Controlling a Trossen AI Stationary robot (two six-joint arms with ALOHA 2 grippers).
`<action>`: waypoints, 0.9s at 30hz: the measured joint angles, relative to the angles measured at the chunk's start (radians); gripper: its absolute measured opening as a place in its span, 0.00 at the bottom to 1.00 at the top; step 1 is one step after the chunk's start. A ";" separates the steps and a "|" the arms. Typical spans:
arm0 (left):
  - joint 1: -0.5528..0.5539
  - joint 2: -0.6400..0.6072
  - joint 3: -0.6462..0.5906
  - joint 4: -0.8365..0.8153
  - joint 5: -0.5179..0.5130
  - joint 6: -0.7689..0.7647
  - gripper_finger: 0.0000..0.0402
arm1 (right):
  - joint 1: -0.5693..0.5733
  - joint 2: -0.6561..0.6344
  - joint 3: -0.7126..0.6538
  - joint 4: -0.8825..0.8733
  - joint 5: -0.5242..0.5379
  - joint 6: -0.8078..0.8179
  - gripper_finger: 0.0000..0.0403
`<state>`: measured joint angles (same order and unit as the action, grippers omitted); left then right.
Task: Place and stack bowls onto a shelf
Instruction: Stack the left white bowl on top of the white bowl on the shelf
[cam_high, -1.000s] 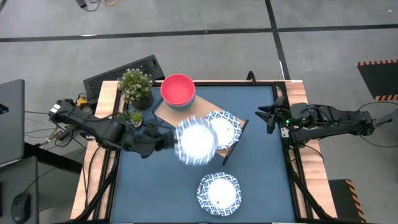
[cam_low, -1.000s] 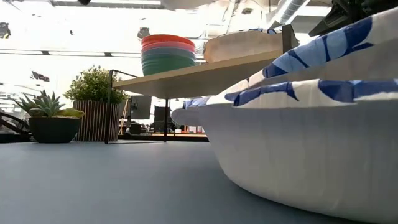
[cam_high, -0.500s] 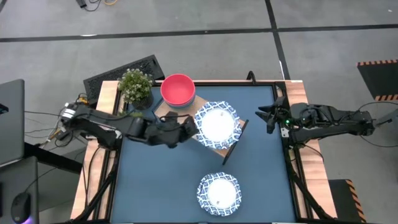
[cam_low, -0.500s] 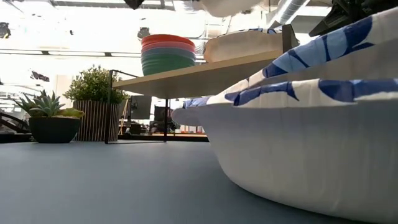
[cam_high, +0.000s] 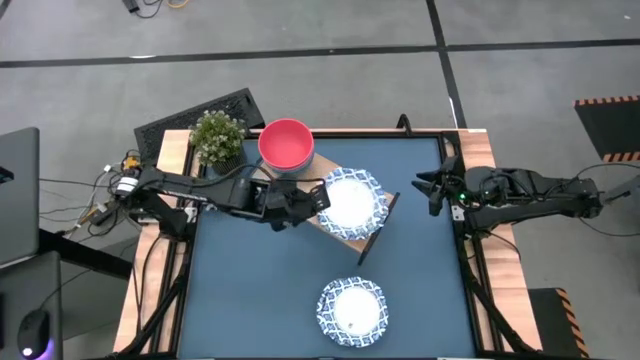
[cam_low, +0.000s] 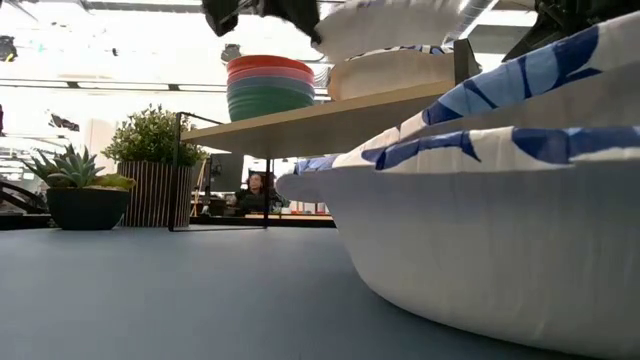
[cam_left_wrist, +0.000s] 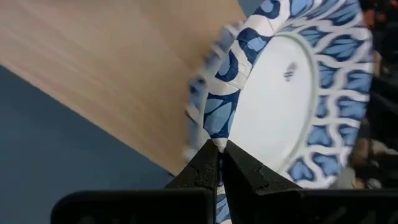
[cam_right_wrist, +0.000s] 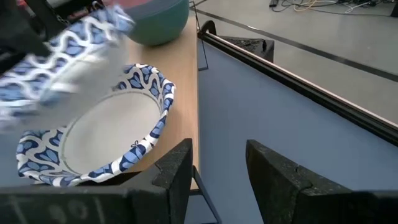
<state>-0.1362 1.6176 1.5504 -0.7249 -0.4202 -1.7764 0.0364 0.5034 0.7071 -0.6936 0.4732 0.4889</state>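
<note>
My left gripper (cam_high: 312, 198) is shut on a white bowl with a blue-patterned rim (cam_high: 350, 200). It holds the bowl just above a second such bowl (cam_right_wrist: 106, 143) that sits on the light-wood shelf (cam_left_wrist: 93, 56). In the low view the held bowl (cam_low: 390, 25) hangs a little above that one (cam_low: 395, 70). A pink bowl (cam_high: 286, 143) sits in a green bowl (cam_low: 270, 100) at the shelf's far left end. A third patterned bowl (cam_high: 351, 308) rests on the blue table near its front edge. My right gripper (cam_high: 432, 187) is open and empty at the table's right edge. My left gripper pinches the held bowl's patterned rim (cam_left_wrist: 221, 127) between its two fingers, on the side toward the table's left. The fingers come from the table's left, slanting down. The bowl is lifted clear and tilted above the bowl on the shelf.
A leafy potted plant (cam_high: 217, 138) stands at the table's far left corner, with a small succulent (cam_low: 75, 180) beside it. The shelf's black legs (cam_high: 375, 235) stand on the blue tabletop (cam_high: 260, 290). A person shows far behind the table (cam_low: 255, 185).
My left gripper has carried the patterned bowl from over the table's middle toward the far right, over the shelf. It has then come down, so the bowl now hangs just above the bowl on the shelf. The gripper has stayed shut on the rim.
</note>
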 joint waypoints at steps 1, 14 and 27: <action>0.003 0.000 -0.001 -0.011 -0.010 -0.003 0.00 | 0.000 0.000 0.000 0.001 0.000 0.000 0.44; 0.026 -0.001 0.001 -0.018 -0.020 0.041 0.00 | 0.000 0.000 0.000 -0.004 0.003 -0.002 0.44; 0.044 0.005 0.000 0.078 0.042 0.107 0.13 | 0.000 0.000 0.000 -0.003 0.003 0.001 0.44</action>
<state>-0.0926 1.6226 1.5509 -0.6466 -0.3785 -1.6698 0.0364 0.5034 0.7071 -0.6964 0.4759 0.4896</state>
